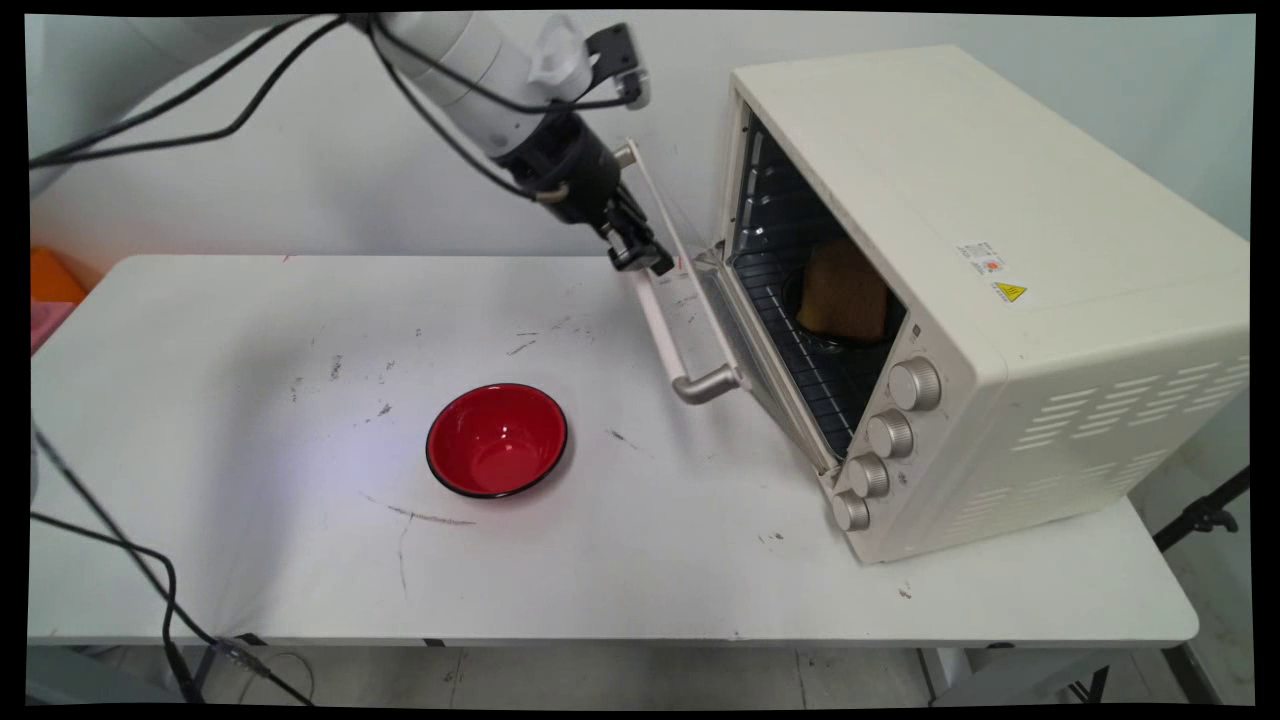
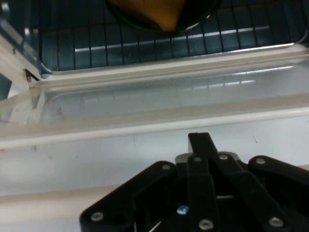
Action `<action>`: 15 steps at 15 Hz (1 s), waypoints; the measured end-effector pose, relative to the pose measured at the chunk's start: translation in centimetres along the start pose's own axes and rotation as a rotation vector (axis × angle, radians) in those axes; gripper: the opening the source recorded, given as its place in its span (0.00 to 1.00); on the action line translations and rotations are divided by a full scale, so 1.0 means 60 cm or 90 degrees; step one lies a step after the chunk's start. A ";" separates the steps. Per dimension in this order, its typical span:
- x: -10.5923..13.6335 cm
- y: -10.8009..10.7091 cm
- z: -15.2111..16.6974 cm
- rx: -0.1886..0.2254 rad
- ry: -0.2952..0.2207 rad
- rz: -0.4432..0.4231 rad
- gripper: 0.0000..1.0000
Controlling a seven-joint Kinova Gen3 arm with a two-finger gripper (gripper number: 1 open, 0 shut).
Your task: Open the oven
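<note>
Arm comes in from 10 o'clock, gripper (image 1: 640,255) angled down w/ jaws together, tip at the far end of the open oven door (image 1: 690,330). Toast (image 1: 843,292) inside oven (image 1: 1000,300), approx 3 o'clock from gripper. Red bowl (image 1: 497,440) at 7 o'clock, well apart.

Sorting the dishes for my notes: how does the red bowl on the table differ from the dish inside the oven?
The red bowl sits out on the white table, while the dark dish rests on the rack inside the oven. The bowl is empty; the dish holds a brown slice of bread. Both are round and stand upright.
</note>
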 end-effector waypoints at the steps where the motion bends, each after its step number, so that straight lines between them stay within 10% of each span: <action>1: -0.008 0.001 0.000 0.001 0.002 -0.004 0.00; 15: -0.149 0.017 0.021 -0.014 0.066 -0.098 0.00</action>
